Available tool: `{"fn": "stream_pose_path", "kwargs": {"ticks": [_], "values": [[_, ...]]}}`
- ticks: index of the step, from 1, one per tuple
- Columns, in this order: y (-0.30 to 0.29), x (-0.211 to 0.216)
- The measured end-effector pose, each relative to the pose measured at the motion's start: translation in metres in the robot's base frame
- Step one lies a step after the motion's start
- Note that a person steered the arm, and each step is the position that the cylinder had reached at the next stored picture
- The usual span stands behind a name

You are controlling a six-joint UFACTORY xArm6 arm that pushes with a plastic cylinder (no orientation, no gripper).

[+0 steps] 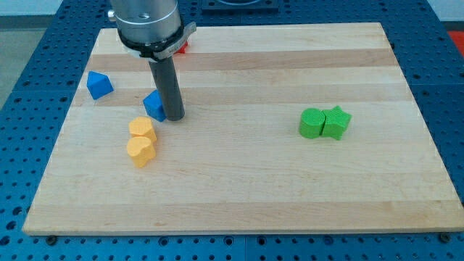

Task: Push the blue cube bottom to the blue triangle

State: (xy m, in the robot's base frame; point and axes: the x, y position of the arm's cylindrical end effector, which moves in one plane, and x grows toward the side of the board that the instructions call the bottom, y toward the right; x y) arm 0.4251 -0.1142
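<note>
So here's the layout: a pale wooden surface (pixel 239 181) sits on a blue perforated bench (pixel 29 43). The arm comes in from the view's top left, and its dark rod runs down to my tip (pixel 175 116), which rests on the wood right against the right side of the blue cube (pixel 154 105). They look like they're touching, or as good as. There are no jaws on this rig, just the plain rod, so there's nothing to call apart or together.

The blue cube is in the left half of the board, a bit above the middle. The blue triangle (pixel 98 85) sits up and to the view's left of it, near the left edge, with a clear gap of bare wood between the two.

Just below the blue cube are two orange blocks, stacked in a column in the view: the upper orange block (pixel 142 130) is near the cube's lower left corner, and the lower orange block (pixel 141 151) is touching it from below. Their shape is hard to call.

Well apart, over on the view's right, a green round block (pixel 312 123) and a green star-like block (pixel 337 122) sit pressed side by side.

A bit of a red block (pixel 182 47) peeks out behind the arm's housing at the top.
</note>
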Motion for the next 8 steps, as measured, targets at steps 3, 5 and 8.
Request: {"fn": "stream_pose_path", "kwargs": {"ticks": [3, 5, 8], "values": [[-0.033, -0.029], [-0.083, -0.028], [-0.070, -0.010]]}}
